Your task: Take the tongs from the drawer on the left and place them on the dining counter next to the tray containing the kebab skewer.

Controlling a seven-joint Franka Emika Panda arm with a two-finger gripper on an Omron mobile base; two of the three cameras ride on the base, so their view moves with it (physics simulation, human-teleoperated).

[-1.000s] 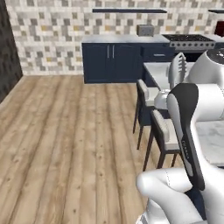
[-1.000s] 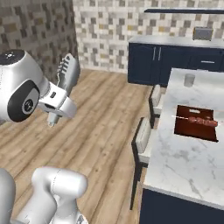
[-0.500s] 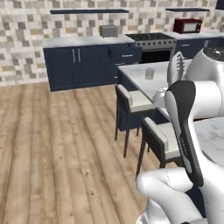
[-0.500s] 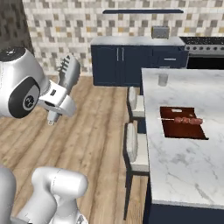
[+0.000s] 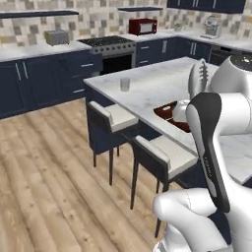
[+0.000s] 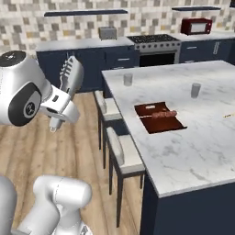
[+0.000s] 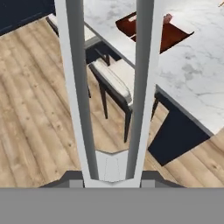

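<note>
The base has swung round, bringing the bench (image 6: 197, 151) and tray (image 6: 159, 118) with its kebab skewer (image 6: 163, 114) close. The tool (image 6: 63, 98) stays clamped on the tongs (image 6: 70, 76), held upright beside the stools (image 6: 120, 151); placing comes next.

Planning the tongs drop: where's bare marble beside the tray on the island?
Dining counter: open marble on the near side of the tray, toward the front edge, and to its right, below the far cup. Behind it, bare up to the near cup. The left side is tight: the tray sits close to the stool edge. The tool holds the tongs.
</note>
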